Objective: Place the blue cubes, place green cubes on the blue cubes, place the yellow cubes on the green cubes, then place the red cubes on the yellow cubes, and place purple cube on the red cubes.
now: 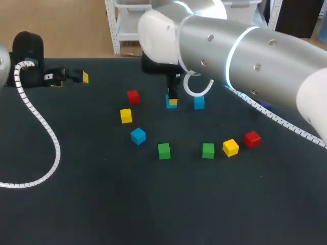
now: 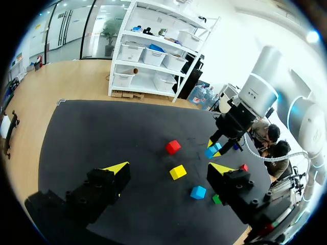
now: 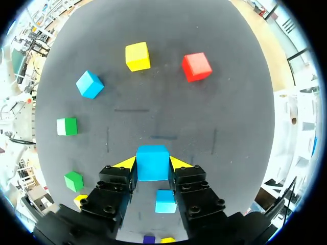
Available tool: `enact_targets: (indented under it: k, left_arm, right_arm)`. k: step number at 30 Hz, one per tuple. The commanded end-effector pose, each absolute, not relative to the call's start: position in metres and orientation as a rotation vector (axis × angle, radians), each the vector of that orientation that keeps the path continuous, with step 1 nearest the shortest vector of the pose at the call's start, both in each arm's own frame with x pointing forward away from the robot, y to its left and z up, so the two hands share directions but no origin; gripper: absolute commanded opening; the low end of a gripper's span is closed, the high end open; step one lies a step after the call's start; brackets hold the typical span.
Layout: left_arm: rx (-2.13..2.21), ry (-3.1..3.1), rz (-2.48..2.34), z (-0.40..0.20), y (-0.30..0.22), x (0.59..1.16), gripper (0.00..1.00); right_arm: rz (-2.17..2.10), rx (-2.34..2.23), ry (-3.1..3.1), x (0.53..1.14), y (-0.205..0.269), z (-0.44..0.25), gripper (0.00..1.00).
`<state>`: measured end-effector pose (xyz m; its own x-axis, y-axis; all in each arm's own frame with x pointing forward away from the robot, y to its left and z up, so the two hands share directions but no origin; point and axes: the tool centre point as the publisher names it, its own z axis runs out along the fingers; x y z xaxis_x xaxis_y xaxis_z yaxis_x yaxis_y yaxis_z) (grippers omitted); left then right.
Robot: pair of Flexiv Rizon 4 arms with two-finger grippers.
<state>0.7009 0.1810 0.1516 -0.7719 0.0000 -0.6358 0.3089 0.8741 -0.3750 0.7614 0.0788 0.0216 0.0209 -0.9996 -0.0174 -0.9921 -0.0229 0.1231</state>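
The small solid blue cube looks light and rigid, with flat, probably smooth faces and crisp edges. I judge it is best pinched squarely across two opposite faces near their middle, where it cannot twist out, and it should neither crush nor break. It is a plain block of even bright blue. It sits between the yellow-tipped fingers of the right tool, which is clamped on it from both sides, low over the far middle of the dark matte surface. I cannot tell whether it rests on the surface or hangs just above it. A second blue cube lies just beside it, and a third blue cube lies nearer the robot, well apart. Scattered around them are red, yellow and green cubes. The left tool hovers at the far left of the surface, its fingers apart and holding nothing.
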Motion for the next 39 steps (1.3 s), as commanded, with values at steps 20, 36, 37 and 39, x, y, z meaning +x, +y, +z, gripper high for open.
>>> enact_targets:
  k: [20,36,37,39]
  left_arm:
    - [0.228,2.376,-0.632,0.150,0.184,0.700,1.00]
    - [0.228,2.376,-0.632,0.150,0.184,0.700,1.00]
    - [0.228,2.376,-0.632,0.150,0.184,0.700,1.00]
    - [0.228,2.376,-0.632,0.150,0.184,0.700,1.00]
  right_arm:
    - [-0.086,2.115,-2.286,0.763,0.045,0.005,0.00]
    - [-0.104,2.089,-2.290,0.776,0.038,0.002,0.00]
    - [-0.104,2.089,-2.289,0.776,0.038,0.003,0.00]
    - [-0.103,2.087,-2.289,0.777,0.038,0.002,0.00]
